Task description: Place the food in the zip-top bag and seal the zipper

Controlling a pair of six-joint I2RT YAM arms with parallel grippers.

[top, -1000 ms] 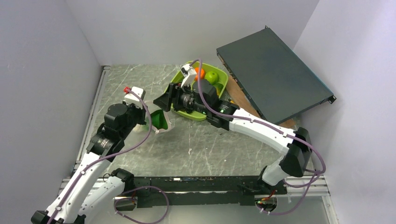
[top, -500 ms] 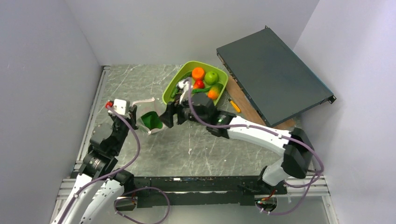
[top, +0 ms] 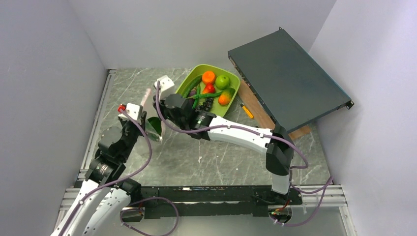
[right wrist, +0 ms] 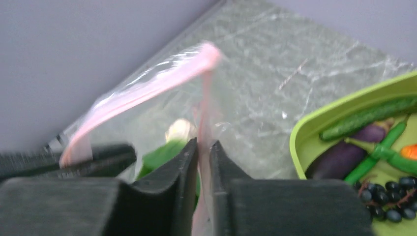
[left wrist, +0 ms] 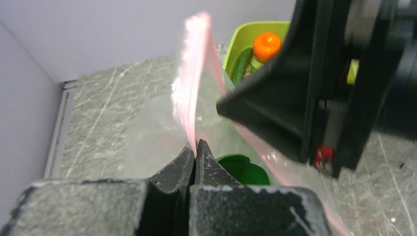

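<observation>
No writing, label, brand or number can be read in any view. The zipper (left wrist: 189, 93) of the zip-top bag (left wrist: 147, 130) is blurred in both wrist views. The dark flat case (top: 287, 81) at the upper right of the top view shows only a plain surface.
</observation>
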